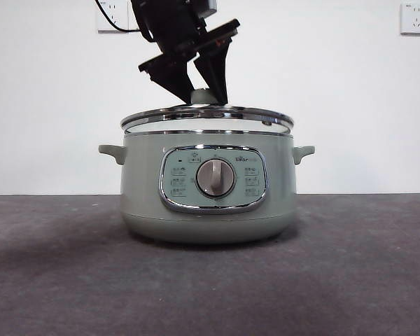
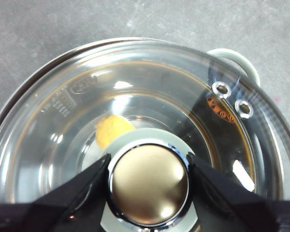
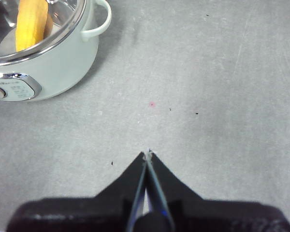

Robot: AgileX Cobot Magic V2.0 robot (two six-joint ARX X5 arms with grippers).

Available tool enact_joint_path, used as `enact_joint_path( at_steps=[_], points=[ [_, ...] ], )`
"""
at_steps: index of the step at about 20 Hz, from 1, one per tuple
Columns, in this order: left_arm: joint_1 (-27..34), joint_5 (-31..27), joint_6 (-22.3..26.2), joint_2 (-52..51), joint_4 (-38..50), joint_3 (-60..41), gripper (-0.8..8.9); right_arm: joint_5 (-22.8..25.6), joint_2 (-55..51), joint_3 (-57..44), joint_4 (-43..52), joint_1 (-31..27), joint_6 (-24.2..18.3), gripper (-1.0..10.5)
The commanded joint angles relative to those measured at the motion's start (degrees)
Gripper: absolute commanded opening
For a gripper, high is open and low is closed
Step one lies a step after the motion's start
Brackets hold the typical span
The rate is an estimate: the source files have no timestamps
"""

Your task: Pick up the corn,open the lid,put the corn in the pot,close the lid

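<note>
Sage-green round electric pot (image 1: 208, 183) sits on the grey table (image 1: 350, 266), chrome-framed panel and silver dial (image 1: 215, 177) facing the front camera. The clear-glass lid with chrome rim (image 1: 207, 116) is held over the pot's mouth; the front view shows its rim a little above the pot's own chrome edge, so it is not yet seated.

The small yellow-orange corn (image 2: 112, 130) is already inside the pot, seen through the glass in both wrist views, lying on the pot floor.

Left gripper (image 2: 149, 180): 1 jaw on each side of the lid's knob (image 2: 149, 182), both touching its chrome collar, so read it as clenched on the knob. In the front view this arm comes down from above, over the pot's centre.

Right gripper (image 3: 148, 157): jaws pressed together, grasping nothing, hanging over bare table well apart from the pot, which lies off to one side of it.

Judgement: 3 steps look done; closing the lid is in hand. The relation that matters is vertical: the knob lies directly between the left jaws and the pot directly beneath, so the lid should go straight down, then you release. The left arm is the nearer one; the right only waits.
</note>
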Motion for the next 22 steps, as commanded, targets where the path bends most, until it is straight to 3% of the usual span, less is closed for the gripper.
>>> enact_joint_path(
  at_steps=[1, 22],
  points=[
    [-0.2, -0.8, -0.3, 1.4, 1.5, 0.4, -0.09, 0.0, -0.1, -0.7, 0.0, 0.0, 0.7, -0.1],
    [-0.3, -5.9, 5.7, 3.8, -1.8, 0.4, -0.09, -0.5, -0.1, -0.7, 2.2, 0.0, 0.7, -0.1]
  ],
)
